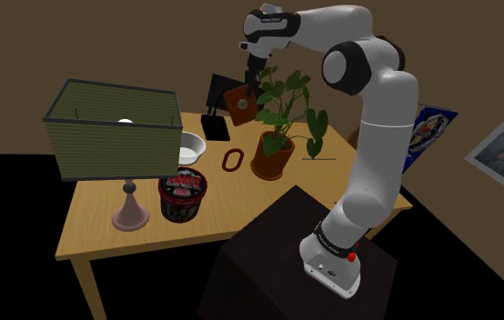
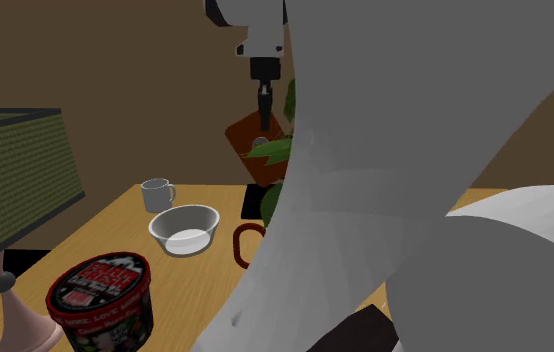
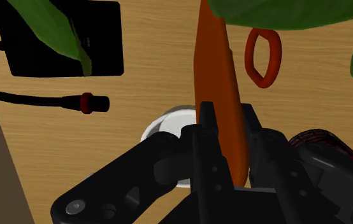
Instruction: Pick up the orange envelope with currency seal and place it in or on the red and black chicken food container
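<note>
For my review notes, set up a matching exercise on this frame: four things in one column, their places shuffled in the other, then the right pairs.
1. orange envelope
2. red and black container
3. white bowl
4. red ring

a. flat on the table beside the plant pot
b. clasped between the fingers, above the table
c. on the table at the foot of the lamp
d. on the table next to the grey mug

Pairs: 1-b, 2-c, 3-d, 4-a.

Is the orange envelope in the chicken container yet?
No, the gripper holds the orange envelope in the air beside the plant, well apart from the container.
</note>
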### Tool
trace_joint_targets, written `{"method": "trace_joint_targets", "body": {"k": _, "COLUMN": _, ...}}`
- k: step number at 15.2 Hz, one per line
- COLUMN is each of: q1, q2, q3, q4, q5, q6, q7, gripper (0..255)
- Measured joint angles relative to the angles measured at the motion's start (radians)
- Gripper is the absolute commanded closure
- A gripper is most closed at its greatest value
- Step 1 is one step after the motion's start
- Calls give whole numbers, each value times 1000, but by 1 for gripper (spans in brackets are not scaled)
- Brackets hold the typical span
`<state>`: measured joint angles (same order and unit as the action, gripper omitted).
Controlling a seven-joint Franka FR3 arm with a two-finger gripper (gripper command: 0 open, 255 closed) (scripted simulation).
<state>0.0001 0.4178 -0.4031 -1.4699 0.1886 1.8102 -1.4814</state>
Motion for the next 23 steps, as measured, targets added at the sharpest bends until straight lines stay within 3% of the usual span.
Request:
{"method": "trace_joint_targets", "body": {"k": 14, "q1": 221, "q2": -342, "q3": 72, "q4": -361, "q5": -127, "q6": 57, "q7": 294, "gripper": 255}}
{"method": "trace_joint_targets", "body": {"k": 23, "q1": 330, "q2": -477, "q3": 175, "q4": -472, "q5": -160, "q6": 47, "q7": 517, "gripper": 255}}
